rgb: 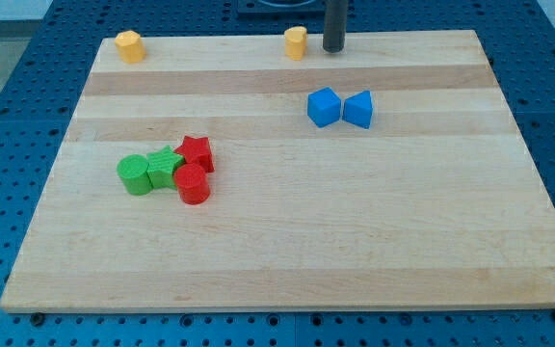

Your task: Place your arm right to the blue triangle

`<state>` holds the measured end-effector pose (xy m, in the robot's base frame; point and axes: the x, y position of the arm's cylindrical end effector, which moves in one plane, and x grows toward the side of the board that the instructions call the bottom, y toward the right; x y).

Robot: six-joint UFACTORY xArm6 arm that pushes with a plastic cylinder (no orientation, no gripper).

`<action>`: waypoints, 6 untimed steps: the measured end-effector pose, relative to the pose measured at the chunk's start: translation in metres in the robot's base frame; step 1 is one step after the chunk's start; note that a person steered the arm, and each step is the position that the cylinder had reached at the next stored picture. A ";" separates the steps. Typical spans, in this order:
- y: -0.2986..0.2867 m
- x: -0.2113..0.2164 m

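Note:
The blue triangle [358, 109] lies on the wooden board [287, 241] right of centre, near the view's top. It touches a blue cube-like block [323, 107] on its left. My tip [333, 49] stands at the board's top edge, above and a little left of the blue triangle, well apart from it. A yellow block [296, 42] sits just left of the tip.
Another yellow block [129, 45] sits at the board's top left. A cluster lies left of centre: a green cylinder [135, 174], a green star [165, 167], a red star [196, 152] and a red cylinder [193, 184]. A blue perforated table surrounds the board.

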<state>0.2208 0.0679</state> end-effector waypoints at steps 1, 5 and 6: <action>0.018 0.003; 0.111 0.161; 0.111 0.161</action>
